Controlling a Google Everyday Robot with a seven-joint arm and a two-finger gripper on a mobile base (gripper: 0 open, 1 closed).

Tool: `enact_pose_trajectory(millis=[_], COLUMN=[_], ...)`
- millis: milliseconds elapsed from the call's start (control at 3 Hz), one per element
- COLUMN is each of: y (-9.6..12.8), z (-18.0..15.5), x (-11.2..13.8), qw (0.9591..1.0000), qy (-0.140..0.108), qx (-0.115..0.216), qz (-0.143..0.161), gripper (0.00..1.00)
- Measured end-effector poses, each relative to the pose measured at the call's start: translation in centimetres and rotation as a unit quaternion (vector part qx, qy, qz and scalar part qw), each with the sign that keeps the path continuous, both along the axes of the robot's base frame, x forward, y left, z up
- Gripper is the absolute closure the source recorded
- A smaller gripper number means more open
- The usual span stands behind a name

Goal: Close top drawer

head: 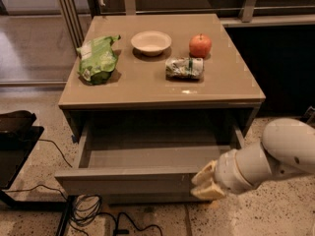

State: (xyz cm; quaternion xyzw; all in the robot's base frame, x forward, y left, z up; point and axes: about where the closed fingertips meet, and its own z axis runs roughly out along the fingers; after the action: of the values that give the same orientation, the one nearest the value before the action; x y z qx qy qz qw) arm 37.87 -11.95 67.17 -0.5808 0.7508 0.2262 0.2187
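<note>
Camera view from above: the top drawer (123, 181) stands pulled out beneath the bench (147, 85) edge, with bare floor in front of it. The pincer (206, 182) sits against the drawer front's right end; it is partly open.

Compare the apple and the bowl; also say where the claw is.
The apple is red, round; the bowl is pale, shallow. The bowl is wider than the apple. Both sit apart on the cabinet top. The claw is low right, at the front of the open top drawer.
</note>
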Motion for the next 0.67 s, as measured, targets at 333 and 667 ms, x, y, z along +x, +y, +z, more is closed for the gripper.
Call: enact_pose_trajectory(millis=[333, 667], y=[-0.6, -1.6], z=[0.0, -1.0], x=[5.8, 7.5], qw=[0.9999, 0.9999], qy=[-0.012, -0.002], qx=[-0.004, -0.010], qz=[-0.003, -0.006], gripper=[0.85, 1.00])
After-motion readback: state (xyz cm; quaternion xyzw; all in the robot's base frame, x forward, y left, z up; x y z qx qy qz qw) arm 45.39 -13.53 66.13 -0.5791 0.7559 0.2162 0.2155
